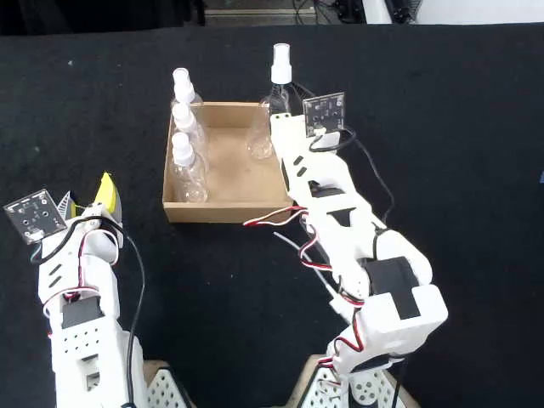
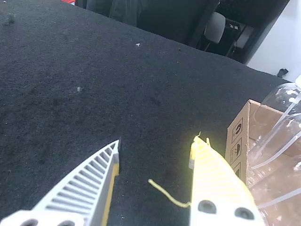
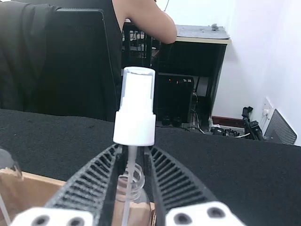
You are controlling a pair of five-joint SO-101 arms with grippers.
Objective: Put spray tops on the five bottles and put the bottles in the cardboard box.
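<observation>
Over the far right corner of the cardboard box [image 1: 223,209], my right gripper [image 1: 280,109] is shut on the thin tube of a white spray top. In the right wrist view the threaded neck [image 3: 130,182] of a clear bottle shows behind its fingers. The white spray top [image 3: 135,110] sits raised above the neck, with its tube running down in front of it. Three capped bottles [image 1: 189,170] stand along the box's left wall. My left gripper [image 2: 157,141] hangs open over bare black mat, near the box's left side [image 2: 237,136], with nothing between its fingers.
The black mat [image 1: 442,127] covers the whole table. Red and white cables [image 1: 285,223] trail from the right arm just in front of the box. Open mat lies to the left and right of the box.
</observation>
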